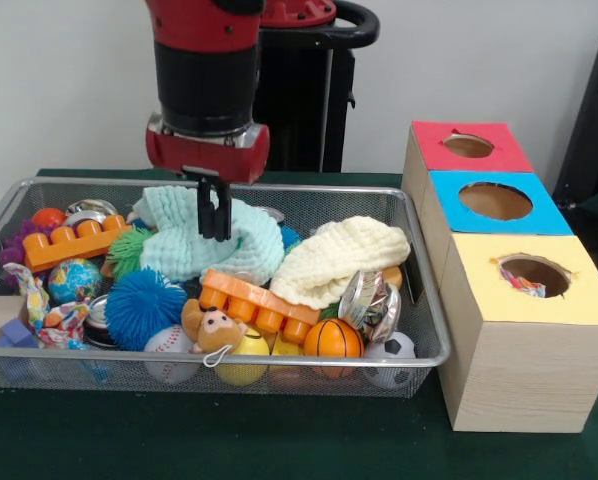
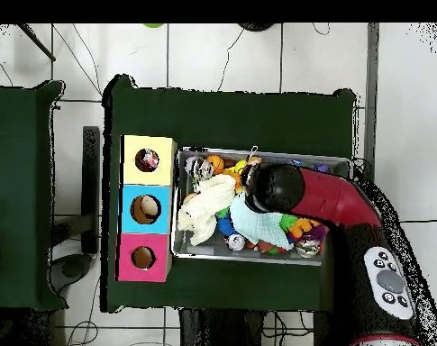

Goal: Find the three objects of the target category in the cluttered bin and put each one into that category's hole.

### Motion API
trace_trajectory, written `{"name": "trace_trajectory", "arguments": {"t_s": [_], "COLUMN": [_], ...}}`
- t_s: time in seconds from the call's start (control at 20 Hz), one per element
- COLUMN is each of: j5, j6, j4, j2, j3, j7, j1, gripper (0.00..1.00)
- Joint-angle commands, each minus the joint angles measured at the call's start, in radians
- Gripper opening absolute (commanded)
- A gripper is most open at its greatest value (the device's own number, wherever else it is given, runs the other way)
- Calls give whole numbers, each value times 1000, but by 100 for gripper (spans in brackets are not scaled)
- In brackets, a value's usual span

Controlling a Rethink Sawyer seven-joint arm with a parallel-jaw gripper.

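Observation:
The wire mesh bin (image 1: pixel 279 360) stands on the green table and is full of toys; it also shows in the overhead view (image 2: pixel 181 248). My gripper (image 1: pixel 214 215) hangs shut and empty just above the mint knitted cloth (image 1: pixel 179 250) at the bin's back middle. A small printed white cloth (image 1: pixel 59 320) lies at the bin's front left corner, well left of the gripper. Another printed cloth (image 1: pixel 522 282) sits inside the yellow-surround hole (image 1: pixel 544 268) on the pale wooden box, and shows in the overhead view (image 2: pixel 149 161). I see no third printed cloth.
A cream knitted cloth (image 1: pixel 344 255) lies right of the gripper. Orange bricks (image 1: pixel 259 305), a blue spiky ball (image 1: pixel 144 305), a monkey toy (image 1: pixel 211 328), several balls and crushed cans fill the bin. Blue-surround (image 1: pixel 495 201) and red-surround (image 1: pixel 468 146) holes lie behind the yellow one.

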Motion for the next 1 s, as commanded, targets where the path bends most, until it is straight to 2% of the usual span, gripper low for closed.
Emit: {"name": "trace_trajectory", "arguments": {"t_s": [0.05,0.2,0.25,0.4,0.55,0.65,0.85,1.0], "j5": [95,90,64,28,-26,-48,-81,-102], "j6": [-183,-256,-262,-201,-101,-67,-34,-33], "j4": [89,78,42,-26,-140,-180,-215,-190], "j2": [-93,-81,-78,-60,15,54,103,97], "j3": [185,201,170,129,109,109,126,149], "j7": [86,92,86,34,-68,-111,-171,-206], "j1": [-41,-45,-25,-6,-12,-32,-86,-133], "gripper": [0,0,0,0,0,0,0,0]}}
